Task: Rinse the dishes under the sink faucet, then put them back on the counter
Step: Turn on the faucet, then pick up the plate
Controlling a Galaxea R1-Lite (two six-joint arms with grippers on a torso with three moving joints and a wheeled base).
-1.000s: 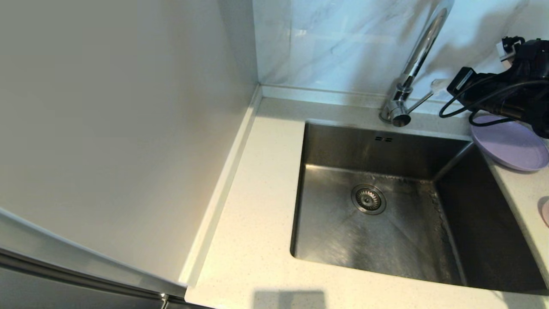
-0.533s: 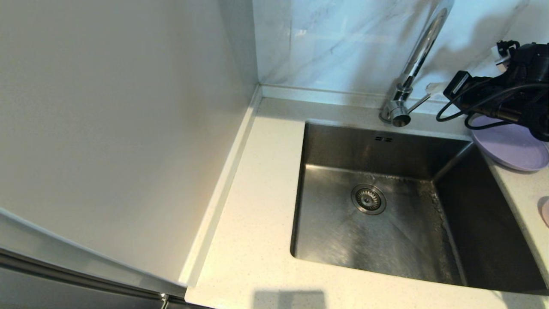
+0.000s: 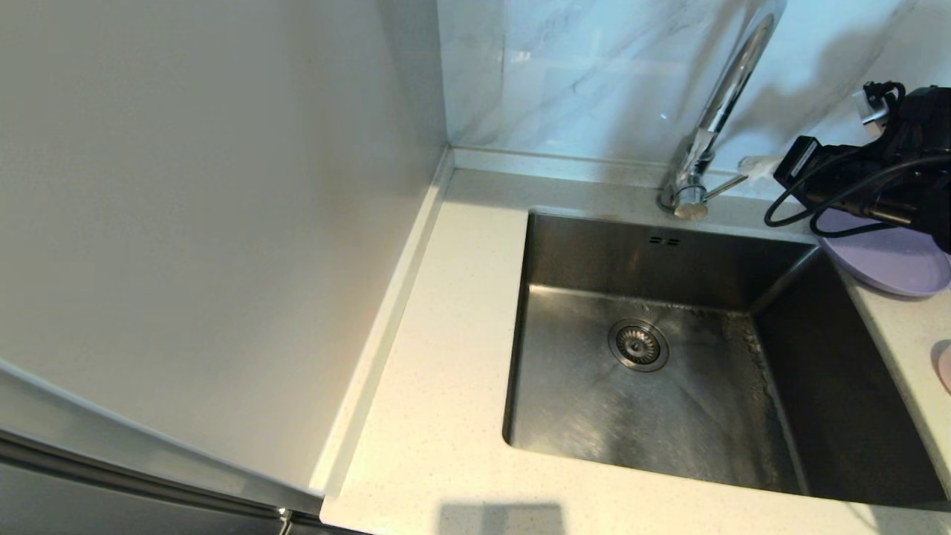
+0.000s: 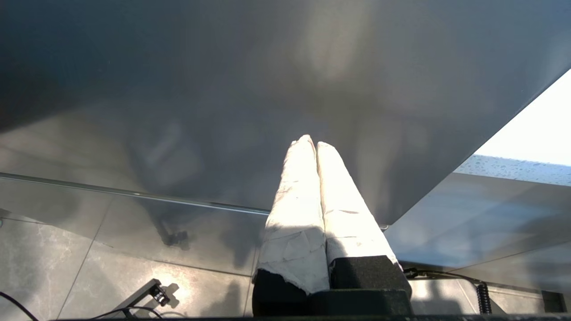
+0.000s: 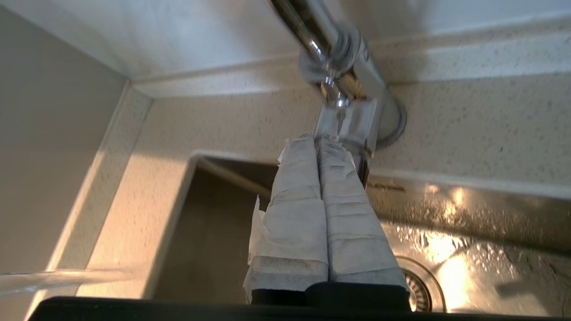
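Currently: right gripper (image 5: 317,139), jaws closed, empty, tips at sink faucet (image 3: 713,126) lever. Lavender plate (image 3: 888,260) and cup (image 3: 943,365) on counter (image 3: 438,416) right of sink (image 3: 654,253). Left gripper (image 4: 311,141) closed, parked in front of the grey panel left of the counter.

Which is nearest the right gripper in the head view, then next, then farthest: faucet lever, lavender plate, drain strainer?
From the right gripper, shut beside the faucet base:
1. Faucet lever, at its tips, back edge of the counter.
2. Lavender plate, on the counter's right, under the arm.
3. Drain strainer, down on the sink floor.
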